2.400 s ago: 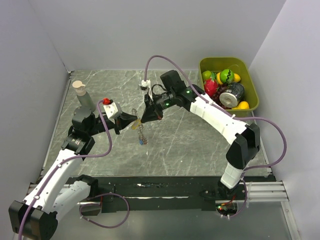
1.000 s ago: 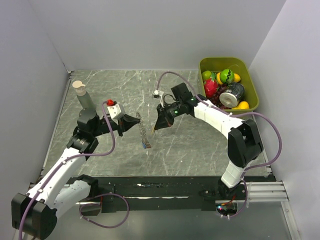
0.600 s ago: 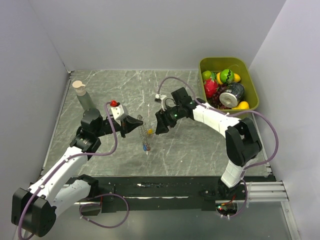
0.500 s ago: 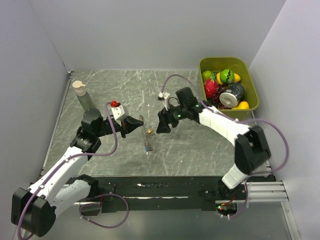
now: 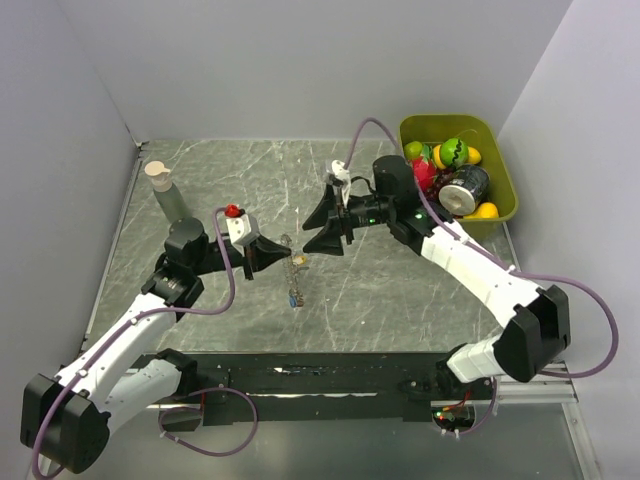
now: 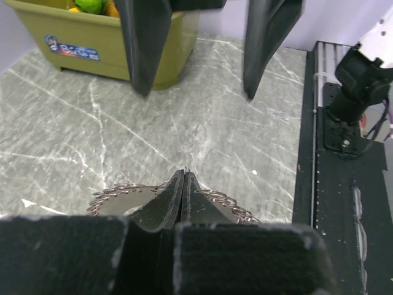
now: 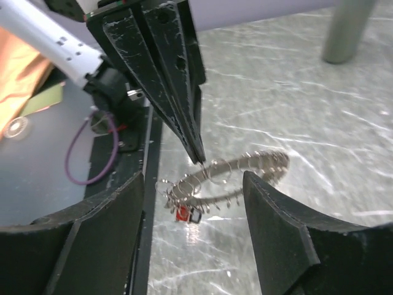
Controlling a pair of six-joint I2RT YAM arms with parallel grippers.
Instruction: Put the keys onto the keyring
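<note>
The keyring [image 5: 291,270] hangs between the left gripper [image 5: 281,247] and right gripper [image 5: 305,239] over the mid-surface [image 5: 390,295]; bin [image 5: 447,119] at back right, bottle [image 5: 168,196] at back left.

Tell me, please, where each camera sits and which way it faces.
Top external: above and behind the bases, looking down on the table; both arms show whole, with the left gripper and right gripper.
Left wrist: on the left wrist, facing the right arm and the bin; its own shut fingers pinch the keyring.
Right wrist: on the right wrist, facing the left arm; its own open fingers frame the view.
Shared: both wrist views show the keyring and the other gripper.
</note>
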